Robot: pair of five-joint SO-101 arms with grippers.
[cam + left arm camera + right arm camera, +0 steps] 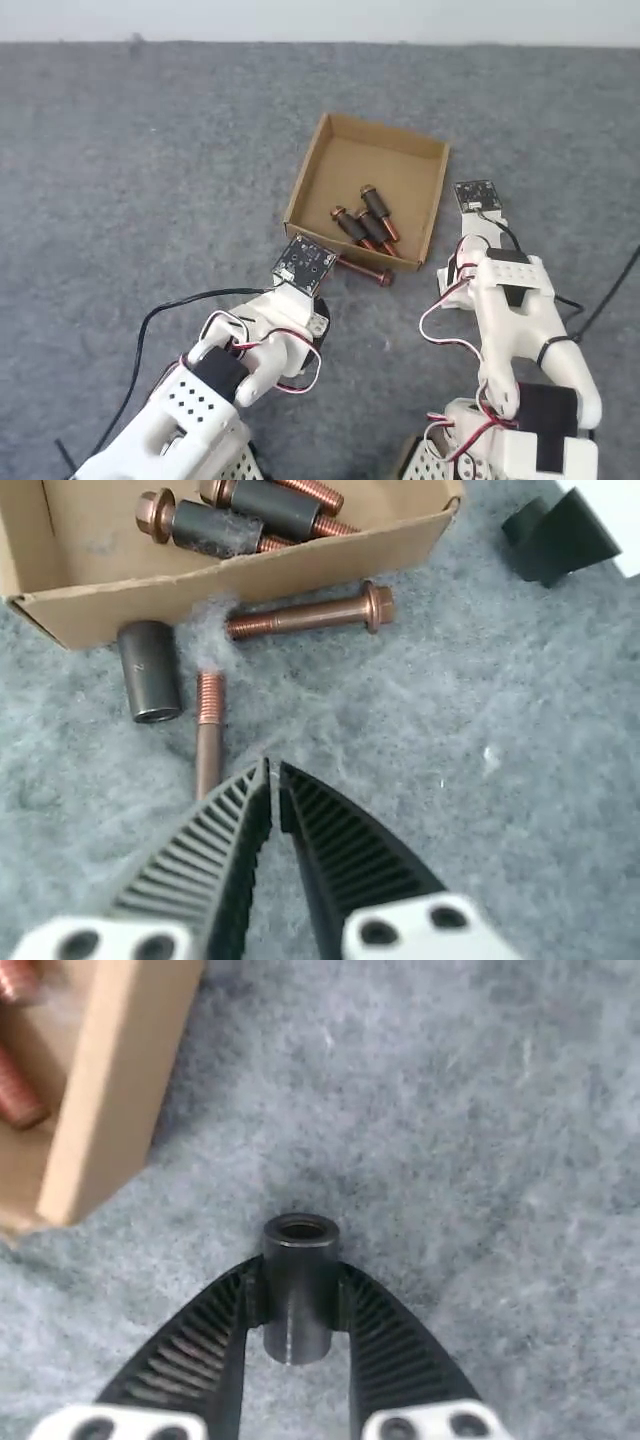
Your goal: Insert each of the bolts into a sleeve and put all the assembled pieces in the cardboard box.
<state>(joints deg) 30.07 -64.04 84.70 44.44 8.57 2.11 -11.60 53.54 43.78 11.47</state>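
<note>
The cardboard box (304, 170) holds three assembled bolt-and-sleeve pieces (365, 220). Along its front wall lies a loose copper bolt (365, 270), also seen in the left wrist view (310, 615). Beside it there, a black sleeve (150, 670) lies on the carpet, and a second bolt (208, 735) runs partly under one finger. My left gripper (275, 770) hovers just short of them, shut with nothing between its fingers. My right gripper (300, 1275) is shut on another black sleeve (300, 1310), held bore-up just above the carpet near the box's corner (100, 1090).
Grey carpet covers the whole table. The left arm (260, 350) stands in front of the box, and the right arm stands well apart from it, to the right. A black part of the other arm (560, 530) shows past the box's corner. Open carpet lies to the left and behind the box.
</note>
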